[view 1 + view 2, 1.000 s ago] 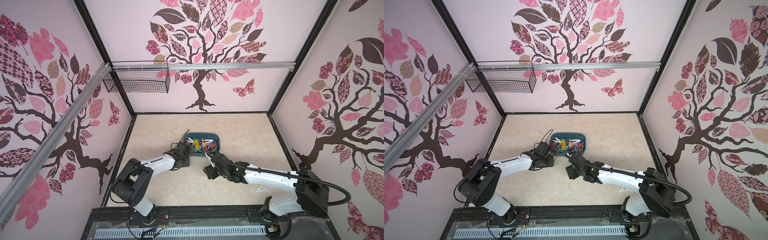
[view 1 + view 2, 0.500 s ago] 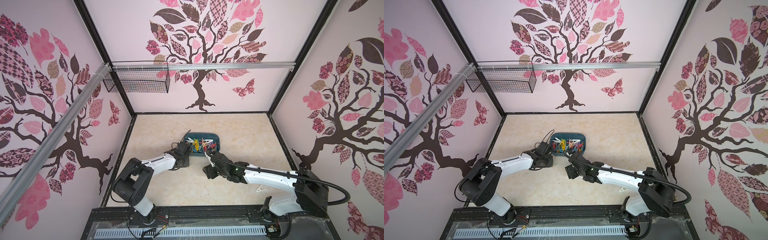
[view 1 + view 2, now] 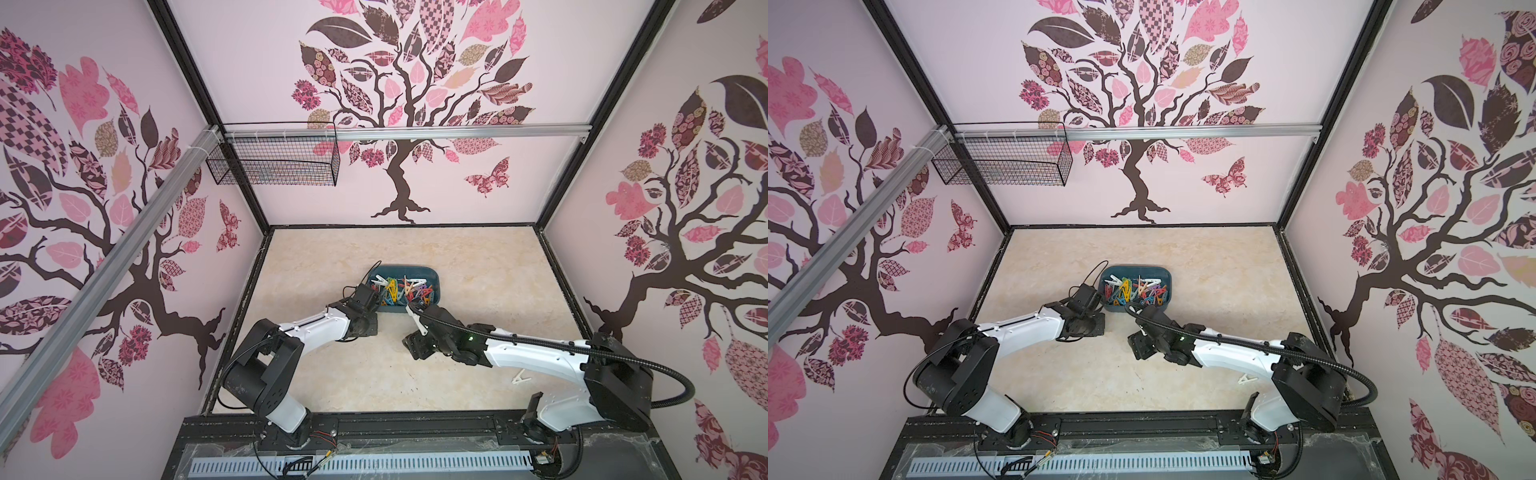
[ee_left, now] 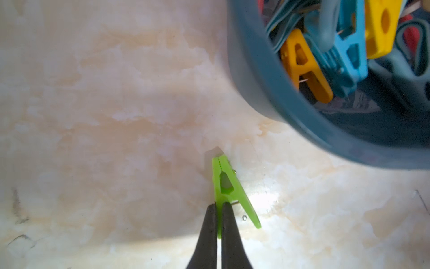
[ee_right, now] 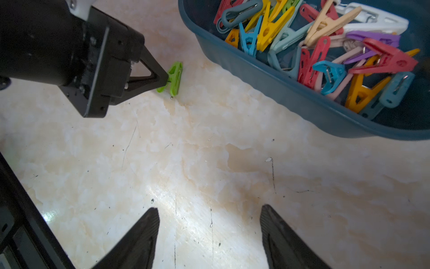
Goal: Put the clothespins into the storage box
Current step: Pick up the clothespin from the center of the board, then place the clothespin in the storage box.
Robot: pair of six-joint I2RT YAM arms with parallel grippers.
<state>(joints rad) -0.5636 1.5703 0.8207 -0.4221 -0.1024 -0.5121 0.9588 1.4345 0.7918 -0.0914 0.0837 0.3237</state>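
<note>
My left gripper point(image 4: 219, 206) is clenching one leg of the green clothespin point(image 4: 225, 186), the two dark tips nearly meeting around that thin leg while the other leg is splaying free to the side. The peg is pointing its nose away from my wrist and sitting low at the table point(image 4: 104, 116); I cannot tell whether it is touching the marbled surface or just above it. It is sitting outside the storage box point(image 4: 260, 88), near the box's rounded corner but apart from the wall. In the right wrist view the same grasp is showing from the side, tips point(image 5: 162, 76) pinching the peg on its edge. My right gripper point(image 5: 209, 208) is hanging released over bare table, its fingers point(image 5: 142, 237) standing wide with nothing between them. The box is lying just beyond, and a heap of mixed-colour clothespins point(image 5: 325, 46) is filling it. In both top views a white clothespin point(image 3: 521, 379) point(image 3: 1246, 379) is lying alone on the table beside my right arm, well apart from the box point(image 3: 432, 274).
</note>
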